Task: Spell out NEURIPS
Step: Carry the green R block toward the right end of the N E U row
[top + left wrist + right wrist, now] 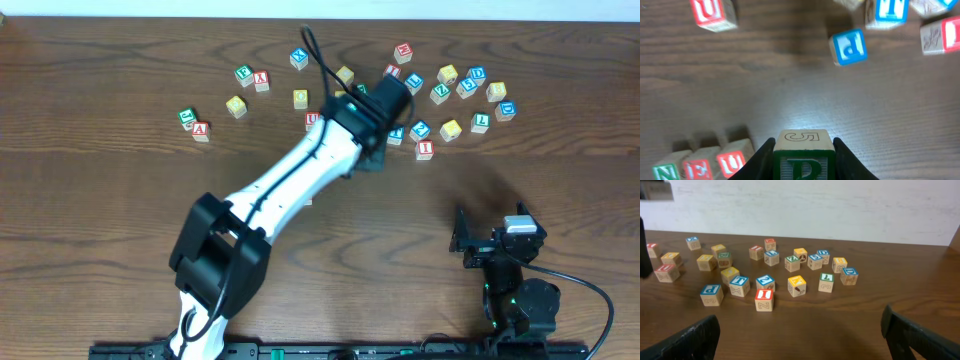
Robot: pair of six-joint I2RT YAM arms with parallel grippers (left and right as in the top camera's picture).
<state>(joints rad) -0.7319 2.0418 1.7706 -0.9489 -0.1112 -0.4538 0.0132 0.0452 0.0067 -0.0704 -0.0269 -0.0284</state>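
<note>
- Stretching overhead, the white left arm (300, 170) crossed the brown wooden counter (100, 200).
- Left wrist: left fingers (762, 162) clamped the green-R wooden cube (803, 157), probably light and stiff, by flat sides near the N-E-U row (697, 169).
- Right wrist: right fingers (690, 340) gaped empty.

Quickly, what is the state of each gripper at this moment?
Left gripper: closed on the green R cube.
Right gripper: open, holding nothing.
</note>
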